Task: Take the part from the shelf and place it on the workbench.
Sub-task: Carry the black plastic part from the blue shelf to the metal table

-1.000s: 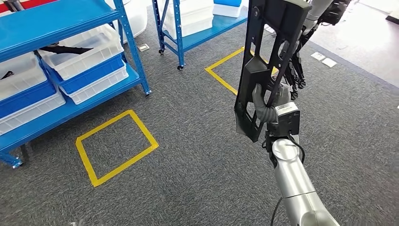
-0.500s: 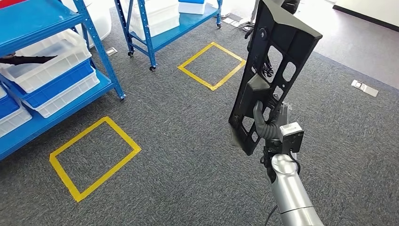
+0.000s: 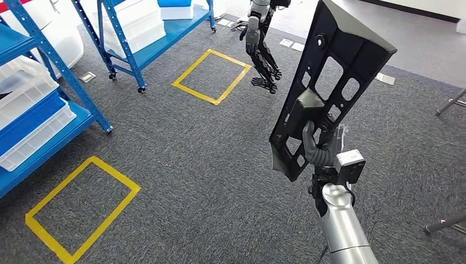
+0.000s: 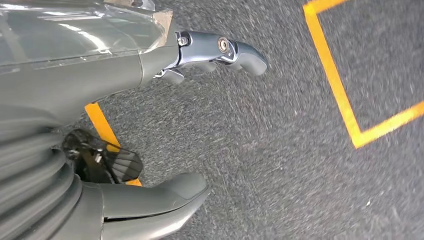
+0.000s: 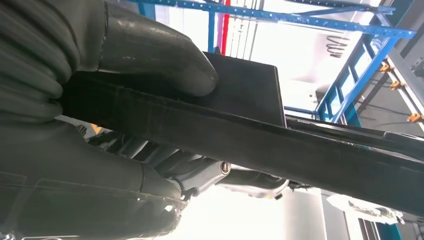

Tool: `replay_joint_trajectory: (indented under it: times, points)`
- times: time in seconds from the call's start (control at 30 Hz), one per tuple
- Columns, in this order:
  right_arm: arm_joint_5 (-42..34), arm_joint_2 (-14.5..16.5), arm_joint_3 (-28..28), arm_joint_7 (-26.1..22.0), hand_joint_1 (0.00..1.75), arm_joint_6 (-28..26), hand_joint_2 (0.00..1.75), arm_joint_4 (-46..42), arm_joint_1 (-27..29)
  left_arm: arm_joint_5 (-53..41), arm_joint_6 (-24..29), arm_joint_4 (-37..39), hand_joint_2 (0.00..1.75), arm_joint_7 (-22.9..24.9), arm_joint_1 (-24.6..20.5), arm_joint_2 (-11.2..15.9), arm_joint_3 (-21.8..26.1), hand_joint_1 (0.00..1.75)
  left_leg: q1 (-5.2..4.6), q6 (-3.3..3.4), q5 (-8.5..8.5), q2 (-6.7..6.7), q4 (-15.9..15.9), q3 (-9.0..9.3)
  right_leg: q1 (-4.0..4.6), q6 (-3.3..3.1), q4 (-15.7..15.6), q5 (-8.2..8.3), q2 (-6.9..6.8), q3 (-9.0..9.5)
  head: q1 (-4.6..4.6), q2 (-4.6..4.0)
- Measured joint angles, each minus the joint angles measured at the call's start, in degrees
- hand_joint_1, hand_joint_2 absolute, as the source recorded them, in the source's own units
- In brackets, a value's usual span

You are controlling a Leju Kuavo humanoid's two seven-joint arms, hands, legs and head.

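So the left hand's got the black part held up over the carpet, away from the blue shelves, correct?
Not quite: the right hand grips the black part, as the head view shows. The left hand holds nothing, fingers apart above the carpet. The rest stands: the part is raised over the carpet, away from the blue shelves.

blue shelving (image 3: 33, 118) left, second robot (image 3: 261, 44) ahead (standing), open carpet (image 3: 192, 181) between

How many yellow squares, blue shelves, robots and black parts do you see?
Yellow tape squares: 2
Blue shelves: 2
Other robots: 1
Black parts: 1, gripped by the right hand
Total: 6
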Motion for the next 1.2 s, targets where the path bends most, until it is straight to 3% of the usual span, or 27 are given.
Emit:
replay_joint_trajectory:
  times: [0.07,0.1,0.13,0.2,0.27,0.33,0.4,0.43,0.47,0.53,0.57,0.63,0.7,0.77,0.83,0.9,0.93,0.97,1.0,1.07,1.13,1.2]
  points:
    - [0.4,0.09,-0.05,-0.01,1.75,0.09,1.75,-0.63,0.15,-0.91,0.11,0.21,1.75,0.04,0.01,0.07,-0.23,0.0,0.19,0.2,2.83,-2.41,-7.28,3.72,0.16,0.31,0.3,0.15,1.39,-0.27,-0.35,0.0]
    - [0.73,0.13,-0.07,-0.01,1.75,0.14,1.75,-1.03,0.25,-1.16,-0.17,0.33,1.75,0.07,0.04,0.1,-0.34,0.0,0.17,0.28,3.27,-3.22,-9.15,4.62,0.2,0.58,0.38,0.29,2.01,-0.55,-0.51,0.0]
    - [1.08,0.16,-0.09,0.0,1.75,0.19,1.75,-1.44,0.44,-1.14,-0.64,0.43,1.75,0.1,0.08,0.13,-0.4,0.0,0.03,0.39,3.2,-3.37,-9.73,4.84,0.24,0.94,0.36,0.49,2.61,-0.87,-0.62,0.0]
    - [1.7,0.17,-0.2,0.02,1.75,0.24,1.75,-2.2,0.99,-0.66,-1.67,0.51,1.75,0.13,0.12,0.09,-0.39,0.0,-0.22,1.03,3.54,-1.99,-10.1,4.92,0.14,1.73,0.3,0.76,3.18,-1.42,-0.63,0.0]
    - [1.98,0.16,-0.31,0.03,1.75,0.28,1.75,-2.83,1.36,-0.41,-2.15,0.52,1.75,0.13,0.12,0.04,-0.37,0.0,-0.25,2.0,4.08,-0.48,-10.75,5.12,0.33,1.9,2.98,-0.67,0.72,-2.98,-0.53,0.0]
    - [2.17,0.19,-0.32,0.03,1.75,0.31,1.75,-3.16,1.47,-0.17,-2.62,0.54,1.75,0.13,0.27,0.09,-0.34,0.0,-0.35,2.49,4.29,1.0,-11.03,5.1,0.49,1.54,9.98,-3.94,-2.32,-6.32,-0.39,0.0]
    - [2.72,0.18,-0.32,0.1,1.75,0.25,1.75,-3.22,1.58,0.14,-3.5,0.57,1.75,0.11,0.43,0.13,-0.21,0.0,-0.48,2.51,4.29,2.53,-11.0,4.94,0.44,1.7,16.4,-6.29,-2.99,-9.13,-0.34,0.0]
    - [3.26,0.18,-0.32,0.21,1.75,0.12,1.75,-3.23,1.6,0.2,-3.93,0.58,1.75,0.1,0.45,0.11,-0.15,0.0,-0.52,2.51,4.27,3.3,-10.98,4.9,0.4,2.04,17.0,-6.37,-3.11,-9.14,-0.34,0.0]
    - [4.15,0.16,-0.31,0.42,1.75,-0.2,1.75,-3.25,1.5,0.09,-4.28,0.59,1.75,0.08,0.43,0.08,-0.1,0.0,-0.53,2.47,4.25,4.05,-10.97,4.92,0.33,2.5,15.26,-5.64,-3.39,-7.91,-0.32,0.0]
    - [7.42,-0.03,-0.21,1.48,1.75,-1.58,1.75,-3.34,0.52,-0.49,-4.86,0.6,1.75,0.07,0.35,-0.03,-0.09,0.0,-0.65,2.21,4.09,5.41,-10.9,5.06,0.26,3.21,6.97,-3.09,-5.38,-2.97,-0.27,0.0]
    - [10.06,-0.28,-0.02,2.58,1.75,-2.64,1.75,-3.39,-0.55,-0.98,-5.16,0.6,1.75,0.06,0.29,-0.07,-0.09,0.0,-0.85,1.95,3.96,6.07,-10.8,5.07,0.4,3.12,3.35,-2.02,-6.4,-0.93,-0.25,0.0]
    - [16.41,-1.32,0.56,5.9,1.75,-5.01,1.75,-3.42,-3.63,-2.11,-5.64,0.61,1.75,0.06,0.08,-0.1,-0.09,0.0,-1.3,1.44,3.78,7.31,-10.63,5.0,0.67,2.4,0.32,-1.12,-7.13,0.41,-0.23,0.0]
    - [21.96,-2.89,1.08,9.8,1.75,-6.47,1.75,-3.35,-7.44,-3.17,-5.94,0.62,1.75,0.07,-0.36,-0.21,-0.1,0.0,-1.24,0.96,3.63,8.13,-10.46,4.88,0.49,1.65,0.33,-0.68,-5.76,-0.09,-0.24,0.0]
    - [25.08,-4.31,1.41,12.74,1.75,-6.58,1.75,-3.18,-11.55,-4.09,-6.13,0.62,1.75,0.12,-0.83,-0.36,-0.12,0.0,-0.83,0.41,2.06,5.8,-8.42,4.03,0.08,0.9,0.24,-0.31,-4.62,-0.21,-0.24,0.0]
    - [27.72,-5.64,2.1,15.1,1.75,-6.2,1.75,-2.65,-15.97,-5.16,-6.23,0.65,1.75,0.22,-1.01,-0.49,-0.17,0.0,-0.56,0.05,-1.71,2.19,-1.73,1.05,-0.01,0.29,0.22,-0.07,-3.5,-0.29,-0.27,0.0]
    - [30.09,-7.18,3.2,17.25,1.75,-5.32,1.75,-1.62,-20.34,-6.03,-6.24,0.7,1.75,0.3,-1.14,-0.62,-0.34,0.0,-0.52,-0.03,-4.49,1.02,5.71,-2.65,0.17,0.05,0.25,0.02,-2.1,-0.38,-0.29,0.0]
    - [30.71,-7.91,3.69,18.0,1.75,-4.87,1.75,-1.08,-22.19,-6.31,-6.22,0.72,1.75,0.33,-1.28,-0.68,-0.44,0.0,-0.52,0.03,-4.29,0.91,7.02,-3.51,0.24,0.02,0.28,0.04,-1.39,-0.37,-0.3,0.0]
    - [31.01,-8.55,4.07,18.49,1.75,-4.6,1.75,-0.61,-23.76,-6.49,-6.21,0.73,1.75,0.34,-1.43,-0.73,-0.54,0.0,-0.51,0.14,-2.86,0.81,5.92,-3.22,0.27,0.03,0.32,0.04,-0.7,-0.29,-0.32,0.0]
    - [31.15,-9.08,4.36,18.78,1.75,-4.47,1.75,-0.23,-25.05,-6.62,-6.21,0.73,1.75,0.34,-1.59,-0.78,-0.6,0.0,-0.45,0.28,-0.56,0.49,2.68,-1.89,0.28,0.04,0.38,0.04,-0.04,-0.2,-0.36,0.0]
    - [31.25,-9.78,4.88,18.99,1.75,-4.42,1.75,0.37,-27.01,-6.7,-6.2,0.75,1.75,0.35,-1.79,-0.85,-0.67,0.0,-0.11,0.54,3.49,-2.07,-5.14,1.48,0.37,0.17,0.59,0.09,1.24,-0.33,-0.4,0.0]
    - [31.44,-10.2,5.44,19.12,1.75,-4.41,1.75,0.9,-28.13,-6.81,-6.18,0.81,1.75,0.36,-1.9,-0.92,-0.72,0.0,0.03,0.72,4.55,-3.96,-8.79,2.93,0.38,0.67,0.7,0.38,2.52,-1.01,-0.35,0.0]
    - [32.06,-10.91,5.9,19.51,1.75,-4.41,1.75,1.29,-28.63,-7.12,-6.2,0.85,1.75,0.38,-2.13,-1.05,-0.81,0.0,-0.16,1.07,4.51,-3.03,-9.25,2.99,0.37,1.48,0.5,0.8,3.75,-1.7,-0.29,0.0]
